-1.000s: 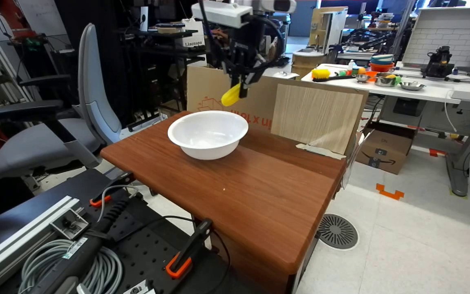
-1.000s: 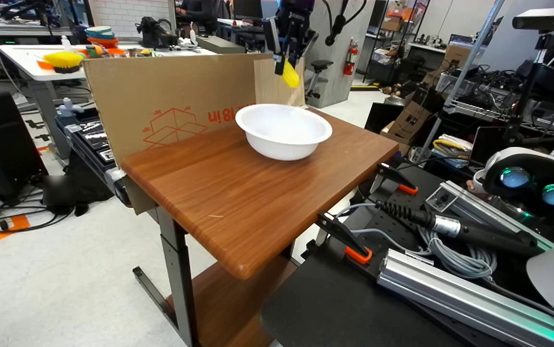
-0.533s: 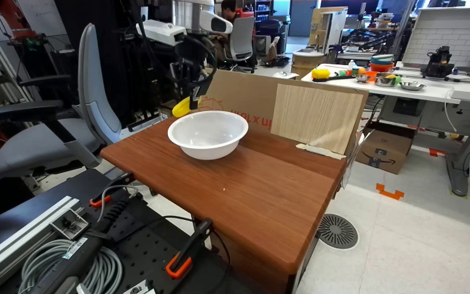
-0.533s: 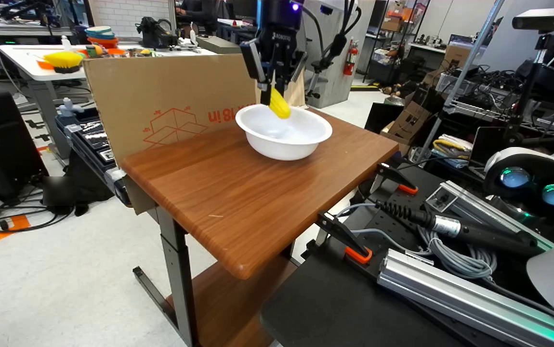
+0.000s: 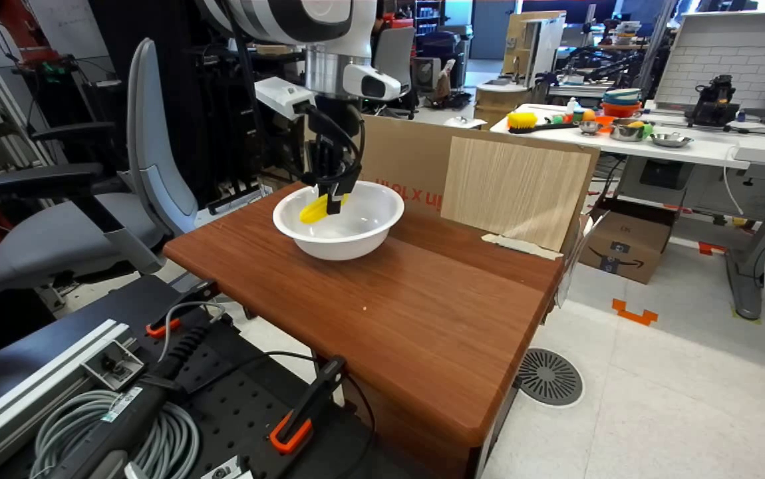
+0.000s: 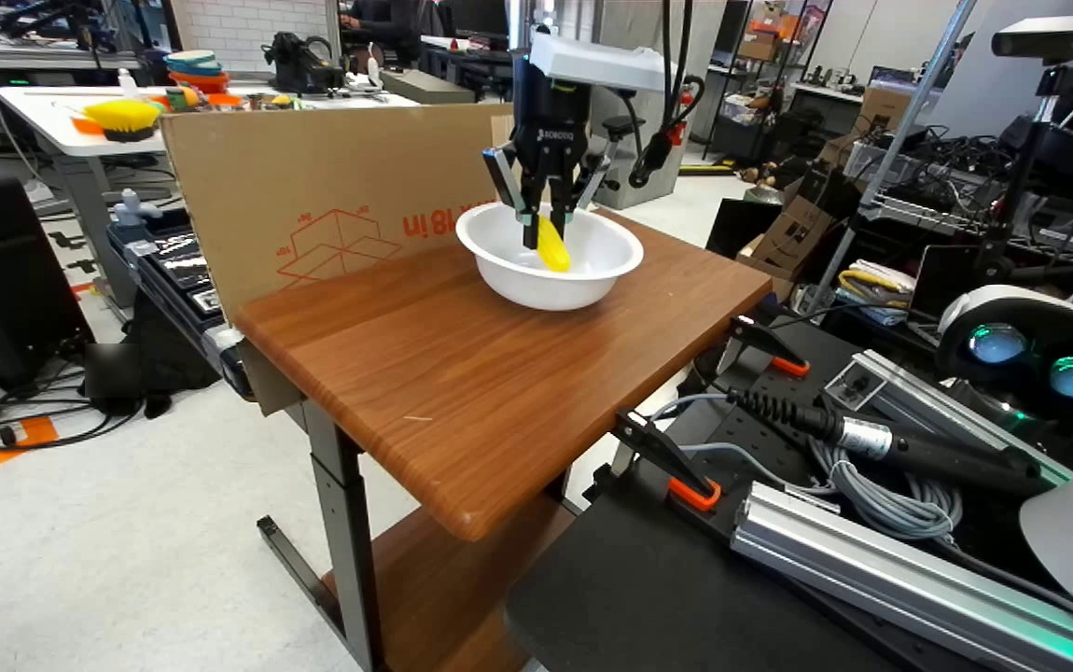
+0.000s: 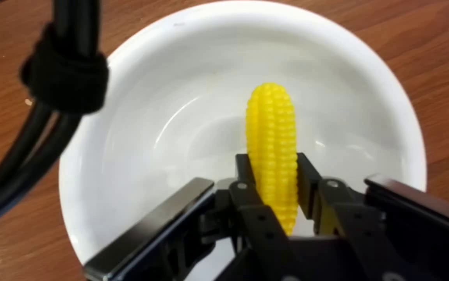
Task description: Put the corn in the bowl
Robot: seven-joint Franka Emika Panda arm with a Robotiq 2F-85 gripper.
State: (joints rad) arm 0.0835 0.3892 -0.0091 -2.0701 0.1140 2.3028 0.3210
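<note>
While the corn (image 7: 271, 128) is tilted within the rim of the white bowl (image 6: 550, 295), the hand (image 7: 274, 168) is clamped on the corn's two sides — whether the corn touches the bowl, I cannot tell. In an exterior view, the bowl stands upright toward the far left of the brown desk (image 5: 389, 332) — a cardboard panel (image 5: 416, 150) rises along the desk's far edge.
</note>
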